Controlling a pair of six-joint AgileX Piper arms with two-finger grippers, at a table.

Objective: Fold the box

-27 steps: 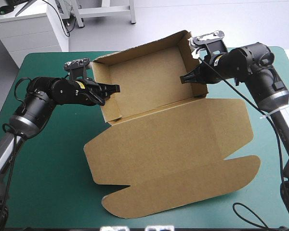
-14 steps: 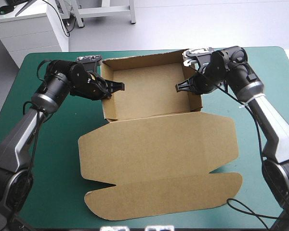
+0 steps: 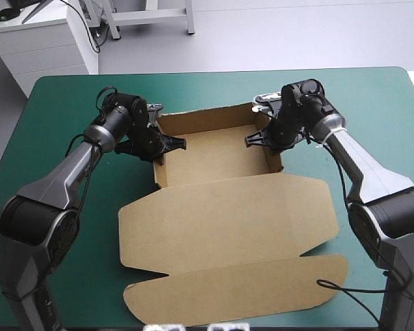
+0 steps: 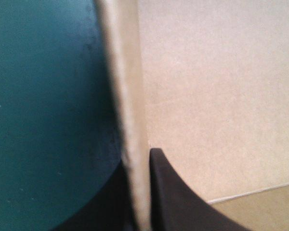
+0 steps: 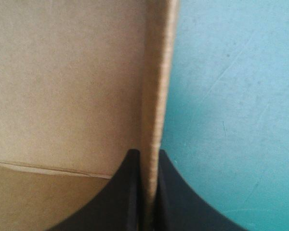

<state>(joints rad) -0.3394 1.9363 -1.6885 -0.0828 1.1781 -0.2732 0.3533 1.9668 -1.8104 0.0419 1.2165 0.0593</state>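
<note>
The brown box (image 3: 214, 157) sits as an open tray on the teal-green surface (image 3: 23, 169), its lid (image 3: 228, 227) spread flat toward the near edge. The left fingers (image 4: 171, 197) pinch its left side wall (image 4: 127, 120). The right fingers (image 5: 180, 197) pinch its right side wall (image 5: 156, 96).

2 wrist views: box (image 4: 207, 86) wall edge blurred & hides pt of left tool (image 4: 138, 156) outer finger (image 4: 101, 204).

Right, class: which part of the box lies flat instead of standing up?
The broad lid, spread on the teal-green cover. The tray's walls stand upright, sides clamped by the left gripper and right gripper.
</note>
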